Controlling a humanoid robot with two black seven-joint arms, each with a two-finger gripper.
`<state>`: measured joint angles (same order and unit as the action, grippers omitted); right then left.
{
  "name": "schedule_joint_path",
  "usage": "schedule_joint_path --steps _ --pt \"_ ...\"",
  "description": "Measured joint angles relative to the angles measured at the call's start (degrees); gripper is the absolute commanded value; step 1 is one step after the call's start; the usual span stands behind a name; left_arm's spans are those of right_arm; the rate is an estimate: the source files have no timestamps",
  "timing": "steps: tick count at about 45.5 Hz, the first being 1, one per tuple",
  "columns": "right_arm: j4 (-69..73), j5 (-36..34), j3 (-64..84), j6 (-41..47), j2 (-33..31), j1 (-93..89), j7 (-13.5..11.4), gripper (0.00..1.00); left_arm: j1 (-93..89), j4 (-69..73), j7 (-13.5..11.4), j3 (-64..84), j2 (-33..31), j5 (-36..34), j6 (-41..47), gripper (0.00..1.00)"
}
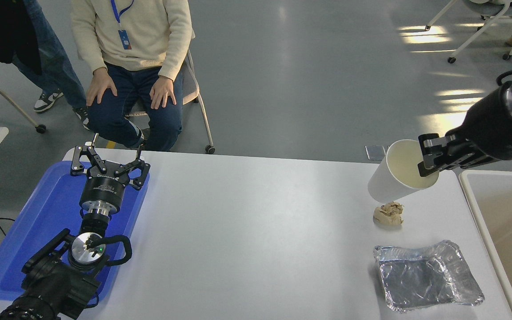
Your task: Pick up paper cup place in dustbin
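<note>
Broadly, the white bench (256,222) fills most of the view, and the right tool (429,160) hangs above its far right corner. To that tool's right and a little nearer the camera lies the large rectangular dustbin (469,186) with an off-white rim and beige interior; only its left rim and part of its inside show, the rest being cut off by the picture's edge, and nothing is seen in that part. Far to the tool's left sits the blue plastic tray (47,213) at the bench's left edge, with the left tool (107,158) parked over it, its fingers spread apart and holding nothing. Nearer the camera than the right tool lies the crinkled silver foil tray (429,275), flat on the bench, with no contents that can be made out among its reflections. The small plain white paper cup (394,178), cream inside and tapered with a rolled rim, is clamped by the right tool at its rim, one finger inside the mouth; the other finger is hidden behind the wall. The cup is tilted, mouth toward the tool, lifted clear of the bench, and looks empty. Just below the cup a crumpled tan paper ball (388,213) rests on the bench. Beyond the bench's far side a seated person (136,66) has both hands on the knees.
</note>
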<state>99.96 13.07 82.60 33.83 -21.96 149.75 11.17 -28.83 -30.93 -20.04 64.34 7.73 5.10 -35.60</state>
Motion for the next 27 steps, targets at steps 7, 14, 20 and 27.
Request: schedule_joint_path --steps 7,14,20,27 --pt "0.0 0.4 2.3 0.1 -1.3 0.2 0.0 0.0 0.0 0.0 0.0 0.0 0.0 0.0 0.0 1.0" --pt "-0.3 2.2 6.1 -0.1 -3.4 0.3 0.0 0.0 0.0 0.0 0.0 0.0 0.0 0.0 0.0 1.0" --pt "-0.9 4.7 9.6 -0.4 -5.7 0.4 0.0 0.0 0.0 0.0 0.0 0.0 0.0 0.0 0.0 1.0" --pt "-2.4 8.1 13.7 -0.6 -9.4 0.4 0.0 0.0 0.0 0.0 0.0 0.0 0.0 0.1 0.0 1.0"
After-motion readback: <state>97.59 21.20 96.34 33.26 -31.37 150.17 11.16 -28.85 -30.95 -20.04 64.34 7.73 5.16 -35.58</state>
